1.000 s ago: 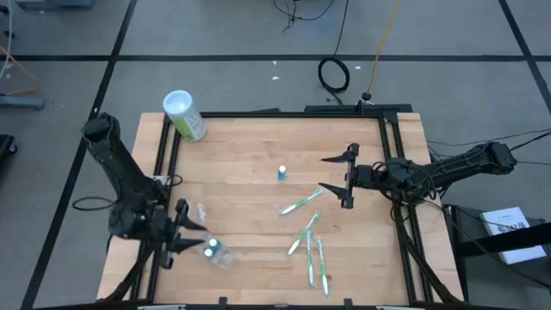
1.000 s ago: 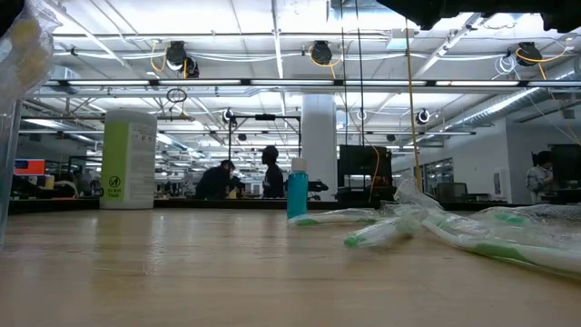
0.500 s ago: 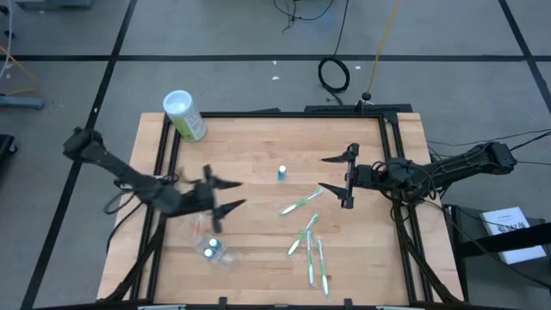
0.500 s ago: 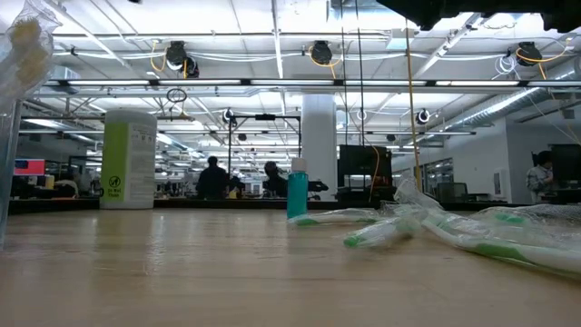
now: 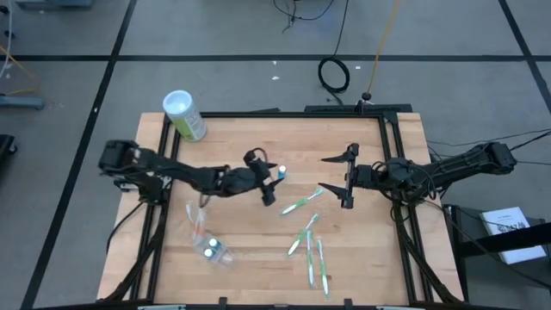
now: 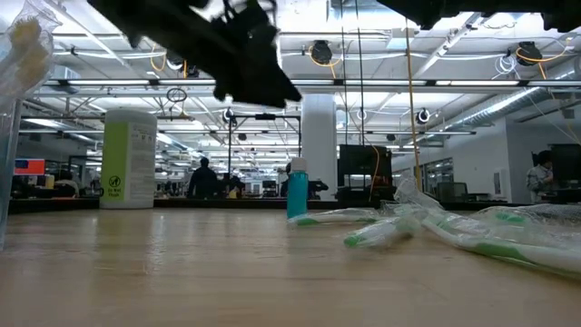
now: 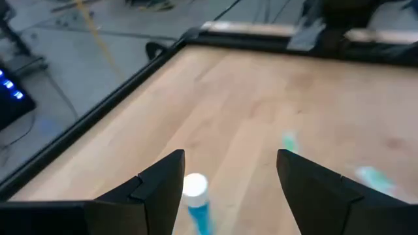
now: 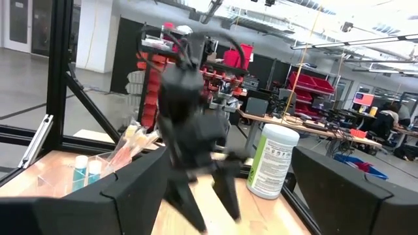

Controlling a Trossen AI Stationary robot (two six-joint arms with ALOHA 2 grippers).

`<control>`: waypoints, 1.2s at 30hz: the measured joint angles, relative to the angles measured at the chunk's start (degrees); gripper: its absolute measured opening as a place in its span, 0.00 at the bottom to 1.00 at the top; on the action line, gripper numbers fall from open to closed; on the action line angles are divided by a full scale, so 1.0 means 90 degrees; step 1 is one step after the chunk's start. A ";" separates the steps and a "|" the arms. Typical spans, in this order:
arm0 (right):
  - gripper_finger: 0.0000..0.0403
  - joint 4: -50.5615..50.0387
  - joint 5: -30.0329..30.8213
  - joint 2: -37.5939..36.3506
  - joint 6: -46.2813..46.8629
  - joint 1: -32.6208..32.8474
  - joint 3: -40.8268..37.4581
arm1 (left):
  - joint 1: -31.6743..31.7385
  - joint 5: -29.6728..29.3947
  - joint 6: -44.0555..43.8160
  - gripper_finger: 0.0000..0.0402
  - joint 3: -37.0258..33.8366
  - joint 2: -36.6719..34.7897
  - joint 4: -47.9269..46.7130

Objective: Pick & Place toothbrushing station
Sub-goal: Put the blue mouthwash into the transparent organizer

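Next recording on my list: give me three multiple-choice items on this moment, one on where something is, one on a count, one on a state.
1. Where does the green canister stand?
A. at the table's far left corner
B. among the toothbrushes
C. beside the right arm

2. How many white-capped tubes sit in the clear holder?
A. none
B. two
C. four

3. How are the left gripper's jaws?
A. shut on a toothbrush
B. open, short of the lone tube
C. shut on the holder

Key: 1 A, the high view shows it at the frame's corner. 2 B, the right wrist view shows two tubes inside the holder. 3 B, the left wrist view shows the lone tube beyond the spread fingers, not gripped.
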 joint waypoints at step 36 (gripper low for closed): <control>0.79 -0.0044 0.0000 0.0007 0.0007 0.0000 0.0000 | 0.0769 0.0286 -0.0305 0.32 0.0030 0.1507 0.1067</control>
